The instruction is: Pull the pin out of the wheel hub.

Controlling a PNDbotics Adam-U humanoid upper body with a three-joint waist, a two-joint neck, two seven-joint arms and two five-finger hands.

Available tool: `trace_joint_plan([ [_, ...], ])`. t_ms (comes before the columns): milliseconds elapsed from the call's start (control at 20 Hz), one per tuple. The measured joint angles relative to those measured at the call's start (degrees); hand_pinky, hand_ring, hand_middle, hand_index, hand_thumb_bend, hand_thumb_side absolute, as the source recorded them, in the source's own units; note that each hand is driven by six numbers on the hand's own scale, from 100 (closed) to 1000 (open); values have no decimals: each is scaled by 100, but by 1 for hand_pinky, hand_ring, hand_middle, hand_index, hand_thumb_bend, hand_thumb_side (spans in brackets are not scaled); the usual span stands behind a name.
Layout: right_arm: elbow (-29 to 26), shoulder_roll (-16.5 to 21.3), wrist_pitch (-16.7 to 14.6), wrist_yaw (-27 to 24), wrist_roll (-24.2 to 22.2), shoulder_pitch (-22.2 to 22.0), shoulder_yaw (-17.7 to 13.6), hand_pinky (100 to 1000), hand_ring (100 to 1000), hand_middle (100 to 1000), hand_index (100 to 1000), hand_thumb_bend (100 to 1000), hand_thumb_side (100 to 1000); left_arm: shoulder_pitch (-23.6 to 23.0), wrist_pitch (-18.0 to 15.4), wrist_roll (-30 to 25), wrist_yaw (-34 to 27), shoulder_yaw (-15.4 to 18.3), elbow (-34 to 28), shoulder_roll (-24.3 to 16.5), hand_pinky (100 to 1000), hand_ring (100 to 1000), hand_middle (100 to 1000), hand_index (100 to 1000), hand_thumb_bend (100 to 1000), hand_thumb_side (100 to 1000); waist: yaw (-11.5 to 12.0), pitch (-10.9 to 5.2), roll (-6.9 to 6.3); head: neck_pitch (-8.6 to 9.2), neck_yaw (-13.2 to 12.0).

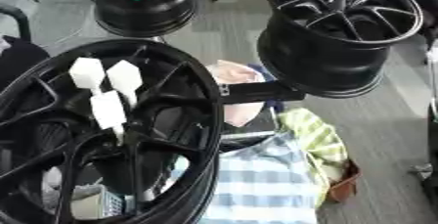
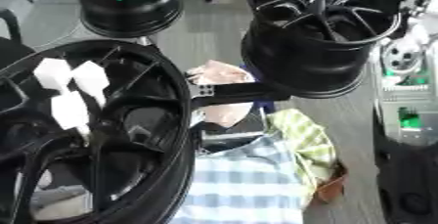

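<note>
**Left eye view: wheel hub with three white pins, no hand near them**

The left eye view is showing the nearest wheel hub (image 1: 184, 135) filling the lower left, its black spokes facing the camera. Three white block-shaped pins (image 1: 109, 109) are standing clustered on the upper spokes, two side by side above and one just below them; their stems are running down into the hub's centre. The robot's right hand is only partly appearing, at the upper right edge of the right eye view, and the left hand is not appearing, so how far the fingers are open, or whether they are holding anything, cannot be told.

Risk, as a judgement: the pins are sitting close together, so a reaching hand is likely to nudge a neighbour while closing on the chosen one. A pull at an angle to the stem could jam it against a spoke, and the spokes are leaving little room for fingers.

The right eye view is showing the robot's own raised right arm, with green parts, at the right edge, which the left eye view is mostly cutting off. A second wheel (image 1: 342, 32) on a black arm and a third wheel (image 1: 141, 3) are standing farther back, above a checked cloth (image 1: 265, 184).
</note>
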State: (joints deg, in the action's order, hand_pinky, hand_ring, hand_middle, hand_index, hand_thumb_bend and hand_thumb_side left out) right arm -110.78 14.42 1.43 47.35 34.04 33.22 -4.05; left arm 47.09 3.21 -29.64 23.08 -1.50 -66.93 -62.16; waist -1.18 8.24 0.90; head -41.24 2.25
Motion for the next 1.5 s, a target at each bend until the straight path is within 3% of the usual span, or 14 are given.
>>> trace_joint_plan([
  [250, 0, 0, 6, 15, -6, 0, -1, 756, 733, 688, 813, 100, 405, 494, 122, 980, 667, 137, 986, 345, 603, 427, 373, 541, 100, 100, 3, -15, 16, -1, 1],
  [350, 0, 0, 8, 17, -7, -1, -1, 756, 733, 688, 813, 100, 407, 676, 195, 1405, 944, 178, 1312, 484, 649, 491, 435, 608, 100, 100, 3, -17, 22, -1, 1],
  [450, 0, 0, 9, 18, -9, -1, -1, 756, 732, 688, 813, 100, 407, 794, 243, 1746, 1215, 197, 1596, 608, 804, 743, 658, 790, 305, 100, 0, -22, 22, -1, 1],
  [500, 0, 0, 11, 18, -11, -1, -1, 756, 732, 688, 813, 100, 409, 826, 230, 1855, 1340, 202, 1705, 660, 888, 839, 770, 860, 351, 213, -3, -23, 22, -1, 1],
  [550, 0, 0, 11, 18, -11, -1, -2, 756, 732, 688, 813, 100, 408, 848, 190, 1906, 1450, 203, 1796, 704, 915, 874, 815, 889, 391, 361, -5, -24, 22, -1, 1],
  [650, 0, 0, 12, 18, -11, -2, -2, 755, 732, 687, 813, 100, 411, 878, 71, 1887, 1602, 205, 1931, 759, 946, 925, 879, 921, 418, 464, -8, -24, 22, -2, 1],
  [800, 0, 0, 13, 18, -9, -3, -4, 756, 732, 688, 813, 100, 411, 897, -91, 1798, 1761, 209, 2037, 784, 903, 883, 834, 895, 395, 457, -11, -25, 22, -2, 2],
  [900, 0, -1, 14, 18, -7, -5, -8, 756, 732, 688, 813, 100, 410, 898, -129, 1815, 1797, 228, 2058, 785, 847, 806, 739, 836, 314, 374, -11, -26, 22, -2, 2],
  [1050, 0, -1, 15, 19, -6, -7, -14, 756, 732, 688, 813, 100, 410, 896, -62, 1996, 1685, 258, 2012, 797, 818, 756, 668, 793, 242, 356, -7, -28, 23, -2, 3],
  [1250, 0, -1, 15, 20, -6, -7, -14, 756, 732, 688, 813, 100, 406, 752, -113, 1983, 1095, 166, 1560, 829, 811, 738, 643, 783, 218, 347, -5, -28, 23, -2, 3],
  [1500, 0, -1, 13, 34, -11, -3, -14, 754, 731, 687, 813, 100, 407, 517, -325, 1501, 251, -120, 613, 819, 808, 728, 631, 781, 201, 339, -13, -28, 21, -1, -2],
])
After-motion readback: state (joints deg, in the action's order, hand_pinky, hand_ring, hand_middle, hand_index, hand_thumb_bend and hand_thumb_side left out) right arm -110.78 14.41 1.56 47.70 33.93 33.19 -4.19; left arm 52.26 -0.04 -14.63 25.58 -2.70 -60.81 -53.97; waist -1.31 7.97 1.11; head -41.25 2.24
